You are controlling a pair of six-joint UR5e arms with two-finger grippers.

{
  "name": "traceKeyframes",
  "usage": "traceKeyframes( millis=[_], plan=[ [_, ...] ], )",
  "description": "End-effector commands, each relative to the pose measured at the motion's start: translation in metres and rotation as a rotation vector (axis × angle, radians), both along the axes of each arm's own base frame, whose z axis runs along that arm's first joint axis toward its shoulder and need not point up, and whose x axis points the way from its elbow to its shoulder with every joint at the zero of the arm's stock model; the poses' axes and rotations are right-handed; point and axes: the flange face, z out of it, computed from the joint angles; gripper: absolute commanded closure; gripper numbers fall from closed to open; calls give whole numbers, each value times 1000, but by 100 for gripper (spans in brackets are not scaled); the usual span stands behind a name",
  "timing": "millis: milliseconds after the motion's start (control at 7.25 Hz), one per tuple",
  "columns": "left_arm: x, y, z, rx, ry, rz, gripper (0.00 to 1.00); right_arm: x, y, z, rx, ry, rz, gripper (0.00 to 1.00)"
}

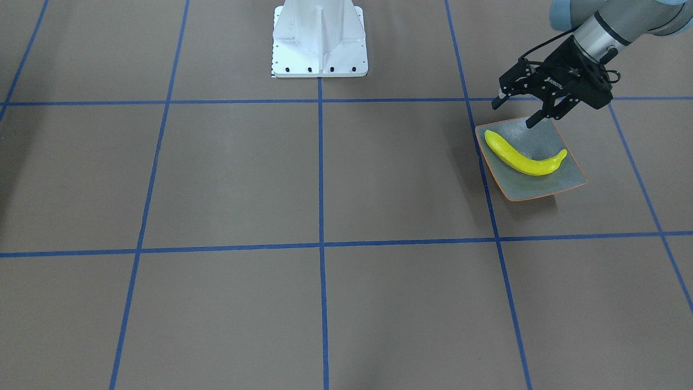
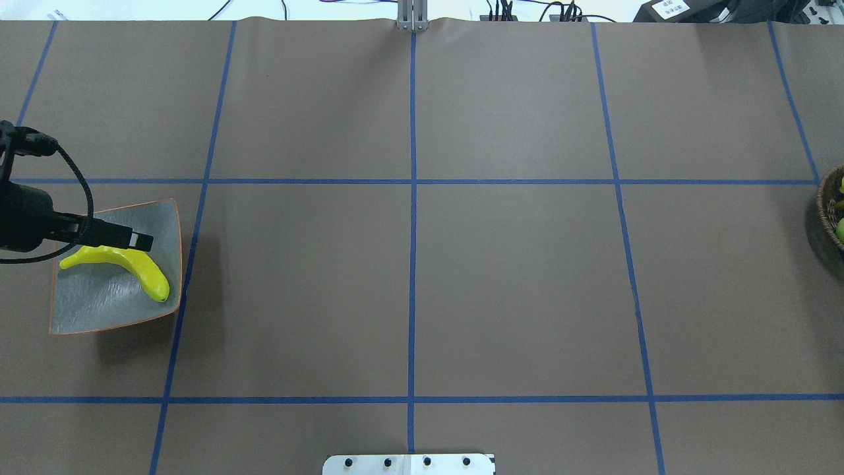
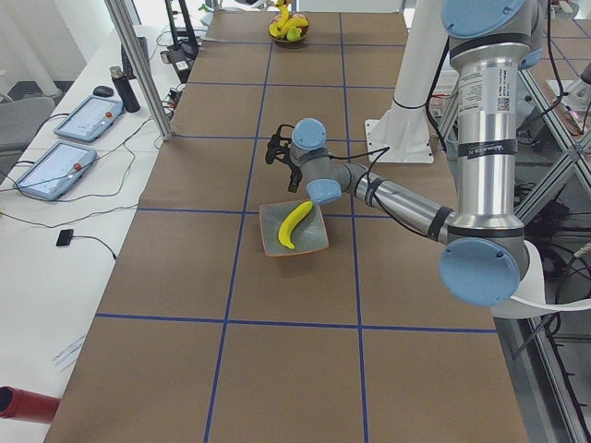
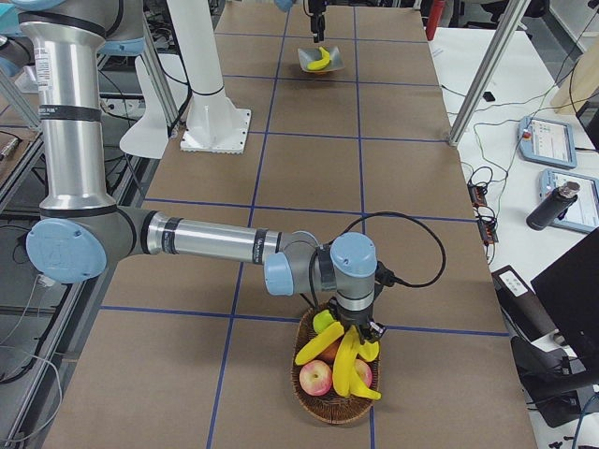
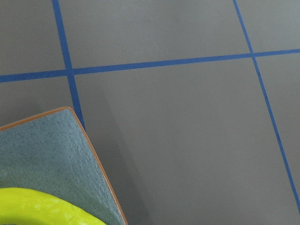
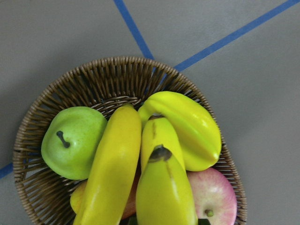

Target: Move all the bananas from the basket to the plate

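- The left hand [image 1: 513, 112] hangs above the square grey-green, orange-rimmed plate [image 1: 547, 184], spread wide and empty.
- The right hand [image 4: 358, 329] is low over the round wicker basket [image 4: 309, 393]. Fruit hides its fingers, but it grips a banana.
- One glossy yellow banana [image 1: 522, 158] lies diagonally across the plate.
- More yellow bananas [image 6: 115, 164] lie in the basket, partly cut off.

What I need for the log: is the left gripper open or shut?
Open: left gripper is spread wide; banana lies free on the plate.
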Motion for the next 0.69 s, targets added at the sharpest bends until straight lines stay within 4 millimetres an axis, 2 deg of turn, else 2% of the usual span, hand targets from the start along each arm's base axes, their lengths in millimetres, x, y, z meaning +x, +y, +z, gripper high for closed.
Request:
traceKeyframes(
  millis=[0, 414, 551],
  plan=[
    [0, 0, 0, 0, 1, -2, 0, 14, -1, -10, -22, -2, 29, 100],
    [0, 0, 1, -3, -1, -2, 0, 14, -1, -29, -39, -2, 32, 100],
    [0, -1, 1, -3, 0, 0, 0, 14, -10, -53, -64, -7, 54, 100]
  ],
)
